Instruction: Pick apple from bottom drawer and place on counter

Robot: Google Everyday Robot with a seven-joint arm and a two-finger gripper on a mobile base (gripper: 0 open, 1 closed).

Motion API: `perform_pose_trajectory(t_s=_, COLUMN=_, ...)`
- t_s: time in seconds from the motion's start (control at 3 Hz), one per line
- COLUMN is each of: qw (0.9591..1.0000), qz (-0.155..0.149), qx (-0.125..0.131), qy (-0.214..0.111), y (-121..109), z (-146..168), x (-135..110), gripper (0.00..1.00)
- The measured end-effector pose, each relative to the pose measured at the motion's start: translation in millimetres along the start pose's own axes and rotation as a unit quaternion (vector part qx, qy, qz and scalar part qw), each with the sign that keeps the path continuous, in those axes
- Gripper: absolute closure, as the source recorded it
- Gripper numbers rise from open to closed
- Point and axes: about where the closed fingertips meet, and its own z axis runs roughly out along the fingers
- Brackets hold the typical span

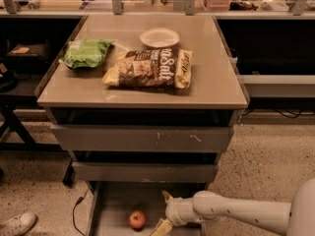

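Apple: small, round, red with a yellowish patch. Sits on the drawer floor, clear of the side walls.
Drawer: lowest one, pulled out. Shallow, grey, with a flat floor and thin walls.
Counter: beige-grey cabinet top, smooth with a faint gloss, well above the apple.
End effector: low over the drawer, just beside the apple, not touching, fingers spread.
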Motion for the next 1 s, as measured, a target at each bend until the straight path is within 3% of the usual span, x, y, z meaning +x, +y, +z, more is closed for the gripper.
perform_pose_trajectory(t_s=0.67, qw=0.9999, qz=0.004, qx=-0.005, qy=-0.014, y=2, z=14, x=6, gripper=0.00)
perform_pose_trajectory(t_s=1.0, qw=0.9981, qz=0.000, qx=-0.015, qy=-0.060, y=-3, z=40, x=10, gripper=0.00)
